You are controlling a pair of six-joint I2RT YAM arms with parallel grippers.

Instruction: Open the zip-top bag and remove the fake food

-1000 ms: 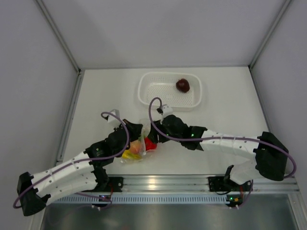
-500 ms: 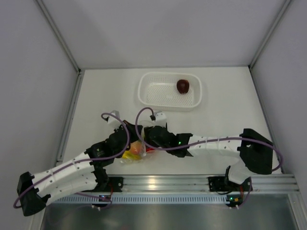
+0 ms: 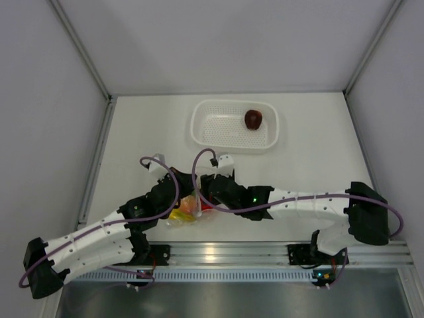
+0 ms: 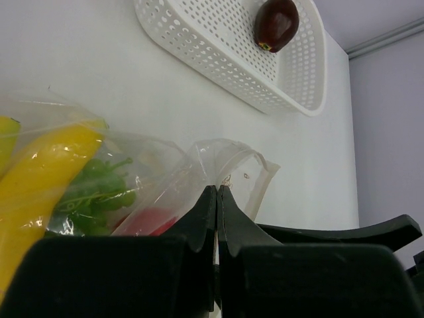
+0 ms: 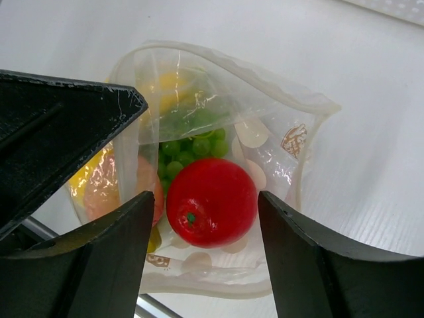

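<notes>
1. Location: the zip-top bag (image 3: 189,211) lies by the near edge of the counter (image 3: 311,165), left of centre, with its mouth open.
2. Hold: the left pincer (image 4: 216,199) is clamped on the bag's film near the mouth. It probably anchors the bag and keeps the mouth gaping.
3. Reach: the right pincer (image 5: 204,209) is spread wide, with 1 finger on either side of the red tomato (image 5: 212,199). It looks lined up for a grab.
4. Inside the bag: the banana bunch (image 4: 46,165) and the green grapes.
5. Already out: the dark maroon fruit (image 3: 252,118) sits in the white basket (image 3: 218,132) toward the far edge.
6. Writing: 2 small brown printed marks (image 5: 292,139) on the film, unreadable. No brand shows.
</notes>
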